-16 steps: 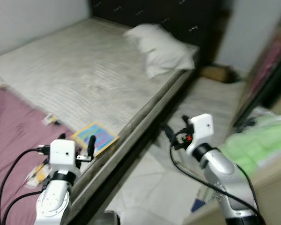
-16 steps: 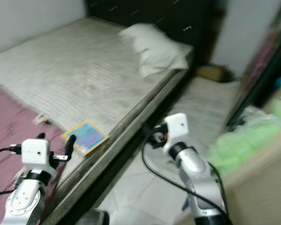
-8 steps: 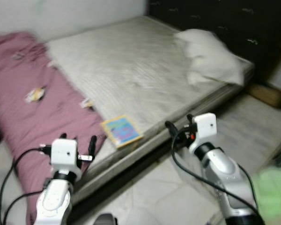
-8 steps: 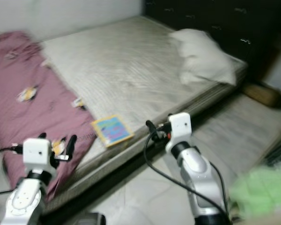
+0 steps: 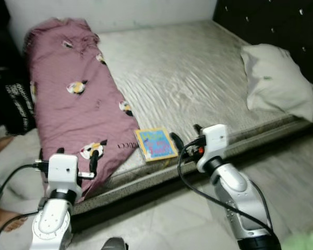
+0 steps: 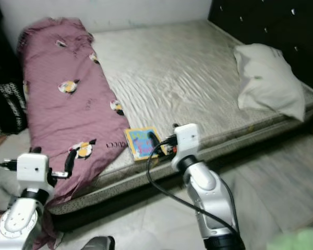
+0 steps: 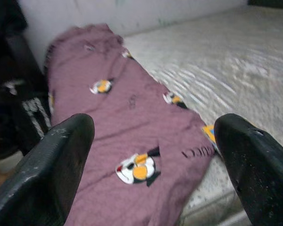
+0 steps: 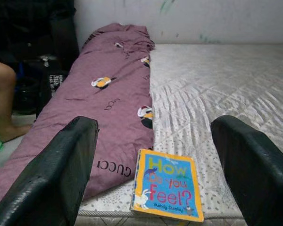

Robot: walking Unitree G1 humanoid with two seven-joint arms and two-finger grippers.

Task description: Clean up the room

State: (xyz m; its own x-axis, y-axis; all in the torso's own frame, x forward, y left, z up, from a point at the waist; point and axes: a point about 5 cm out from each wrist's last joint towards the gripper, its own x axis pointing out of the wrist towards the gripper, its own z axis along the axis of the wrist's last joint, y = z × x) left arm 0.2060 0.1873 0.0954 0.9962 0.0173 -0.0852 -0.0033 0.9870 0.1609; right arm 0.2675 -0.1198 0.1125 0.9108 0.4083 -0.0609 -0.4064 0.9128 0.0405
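You see a bare mattress (image 5: 198,73) with a mauve blanket (image 5: 73,94) (cartoon prints on it) along its left side, a colourful book (image 5: 155,144) near the front edge, and a pillow (image 5: 274,80) at right. Left gripper (image 5: 75,154) spread over the blanket's end; right gripper (image 5: 185,136) spread beside the book.

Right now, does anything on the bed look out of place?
Yes: a children's book lies askew at the mattress edge, and the purple blanket is bunched along one side, its end hanging off. The pillow looks fine.
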